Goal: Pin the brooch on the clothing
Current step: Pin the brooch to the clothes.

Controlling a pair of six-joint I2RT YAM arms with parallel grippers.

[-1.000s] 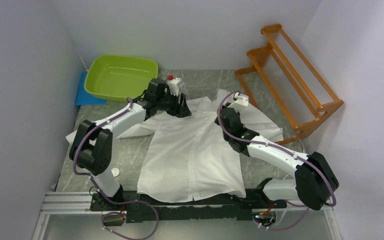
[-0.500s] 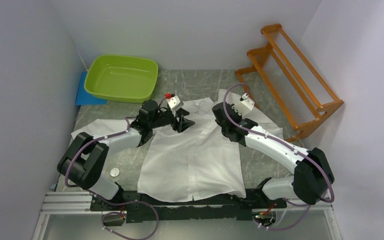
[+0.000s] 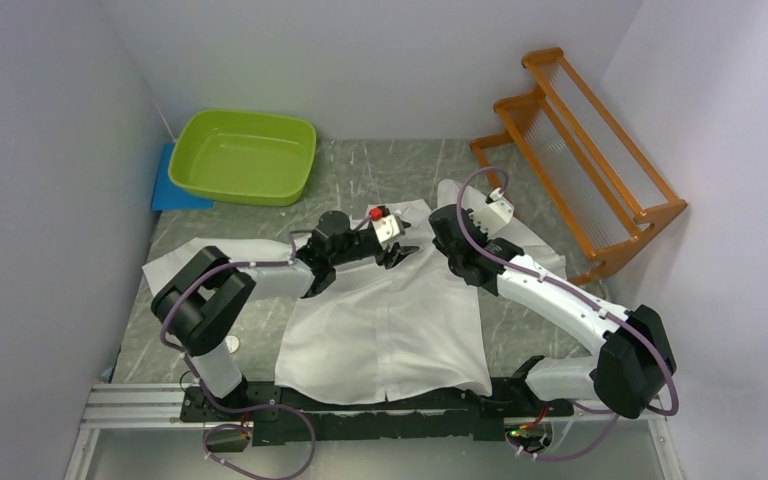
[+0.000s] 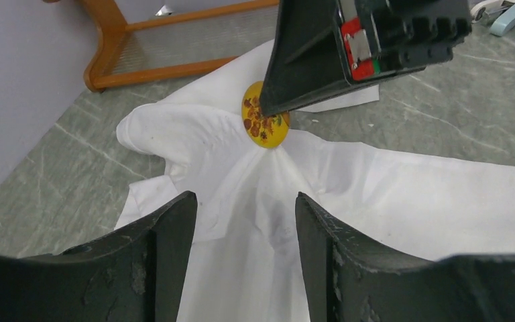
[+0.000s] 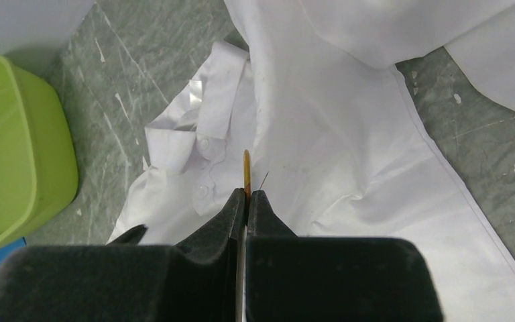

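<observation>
The white shirt (image 3: 390, 310) lies spread on the table, collar toward the back. My right gripper (image 3: 438, 232) is shut on the brooch, a round yellow disc with red flowers (image 4: 265, 125), and holds it against a pulled-up peak of fabric near the collar. In the right wrist view the brooch (image 5: 247, 171) shows edge-on between my shut fingers, its thin pin (image 5: 263, 181) beside it, above the collar (image 5: 201, 127). My left gripper (image 3: 400, 256) is open, high over the shirt just left of the brooch. In the left wrist view the gripper (image 4: 245, 196) straddles the raised fabric (image 4: 268, 221) without closing on it.
A green basin (image 3: 245, 155) on a blue mat (image 3: 175, 188) stands at the back left. An orange wooden rack (image 3: 585, 150) stands at the back right. A small round silver disc (image 3: 228, 345) lies by the left arm's base. White walls close in both sides.
My left arm has swung right and nearer, from the shirt's left shoulder to the collar next to the right gripper. The right gripper has shifted only slightly, still holding the brooch.
</observation>
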